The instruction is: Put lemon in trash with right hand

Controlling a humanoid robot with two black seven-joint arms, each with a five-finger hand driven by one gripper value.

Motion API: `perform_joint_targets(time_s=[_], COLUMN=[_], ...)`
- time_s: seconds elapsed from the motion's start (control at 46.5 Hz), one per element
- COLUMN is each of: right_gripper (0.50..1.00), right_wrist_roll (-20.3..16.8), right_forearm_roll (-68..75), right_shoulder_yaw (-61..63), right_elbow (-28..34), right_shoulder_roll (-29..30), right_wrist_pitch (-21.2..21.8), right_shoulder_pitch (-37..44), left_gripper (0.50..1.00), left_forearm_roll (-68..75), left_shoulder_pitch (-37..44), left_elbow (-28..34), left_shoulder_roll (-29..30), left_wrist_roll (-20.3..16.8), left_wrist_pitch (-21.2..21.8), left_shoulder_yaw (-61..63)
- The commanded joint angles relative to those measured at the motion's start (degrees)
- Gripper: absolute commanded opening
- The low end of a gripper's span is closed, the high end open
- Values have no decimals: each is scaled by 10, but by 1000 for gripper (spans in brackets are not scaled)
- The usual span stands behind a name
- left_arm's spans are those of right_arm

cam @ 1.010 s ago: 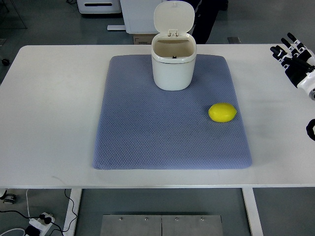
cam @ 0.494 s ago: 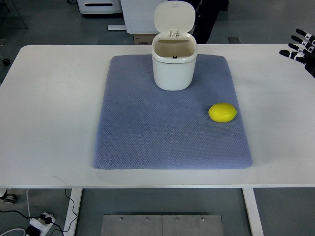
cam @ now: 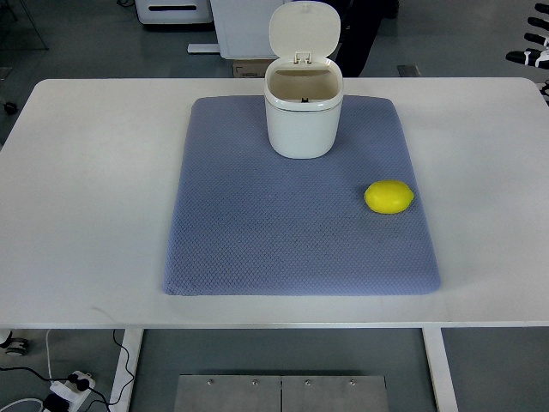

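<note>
You're at the reach step: your right hand (cam: 536, 53), fingers spread and empty, must drop onto the lemon (cam: 389, 196) before the open trash can (cam: 302, 116).

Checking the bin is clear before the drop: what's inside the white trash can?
The white plastic trash can stands open; only its bare beige inner wall shows, nothing in it. Its bottom is hidden by the near rim.

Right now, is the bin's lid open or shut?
Open. The lid stands up behind the bin, and you can see down inside it.
</note>
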Motion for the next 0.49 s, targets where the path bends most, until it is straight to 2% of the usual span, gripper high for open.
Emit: perform_joint_targets(time_s=[0.0,0.172,0.473], right_gripper=[1000,1000,1000], right_wrist_roll=[0,2,5], right_forearm_roll=[1,1,1], right_shoulder_yaw=[-69,-212,-362], right_elbow=[0,1,2], right_shoulder_roll=[-11,-15,-13], right_wrist_pitch=[1,1,0], right_shoulder_pitch=[41,123,226], left_gripper=[1000,1000,1000], left_forearm_roll=[0,0,0], left_shoulder_pitch=[0,0,0], left_elbow=[0,0,0], left_shoulder_roll=[0,0,0], left_wrist_roll=[0,0,0], left_wrist_pitch=[0,0,0], left_shoulder_yaw=[0,0,0])
